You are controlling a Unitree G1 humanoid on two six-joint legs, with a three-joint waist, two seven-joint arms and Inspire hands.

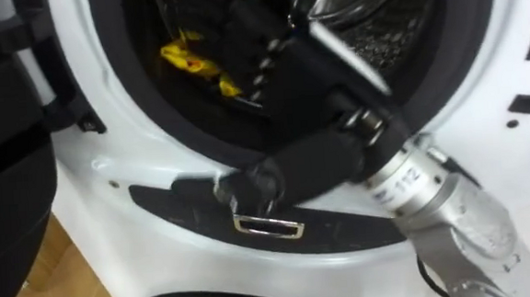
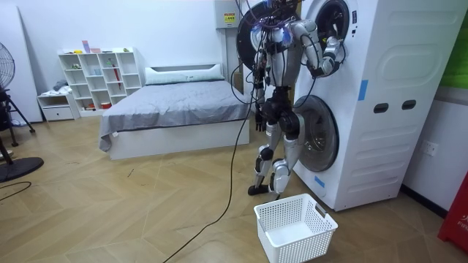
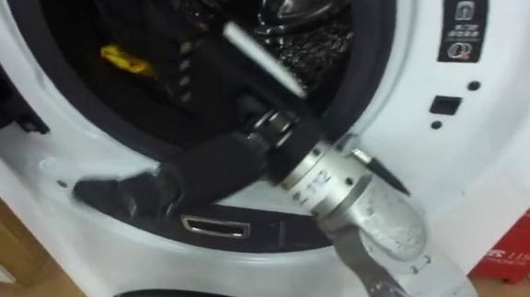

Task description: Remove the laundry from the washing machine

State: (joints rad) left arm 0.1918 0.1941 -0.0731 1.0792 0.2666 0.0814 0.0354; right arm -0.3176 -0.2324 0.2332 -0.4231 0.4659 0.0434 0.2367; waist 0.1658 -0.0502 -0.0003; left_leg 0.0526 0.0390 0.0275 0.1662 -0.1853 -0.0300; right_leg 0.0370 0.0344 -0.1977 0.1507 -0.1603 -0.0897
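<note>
**Yellow cloth deep in the drum, right hand reaching in**

Black at the far left is the open door (image 1: 7, 155) of the washing machine (image 1: 481, 62), swung clear of the round opening. Next comes the dark rubber gasket (image 1: 137, 92). Behind it, in the left part of the drum (image 1: 378, 36), lies a crumpled yellow cloth (image 1: 190, 59). It sits well inside and apart from either hand, with nothing gripping it.

Further right, the right hand (image 1: 267, 178) reaches in from the lower right and lies across the bottom of the opening. It reaches past the gasket into the drum. The fingers point leftward into the drum (they are spread wide and pinching nothing). No yellow shows in them.

In the room view, a white shelf unit (image 2: 99, 77) and a bed (image 2: 175, 109) stand at the left. The robot stands upright on the wooden floor (image 2: 110, 204) facing the stacked machine, its right arm raised to the upper opening. The left hand (image 2: 258, 117) appears to hang low beside its hip, and its fingers cannot be made out. A white laundry basket (image 2: 296, 226) sits on the floor just before the robot's feet, below the closed lower door.
</note>
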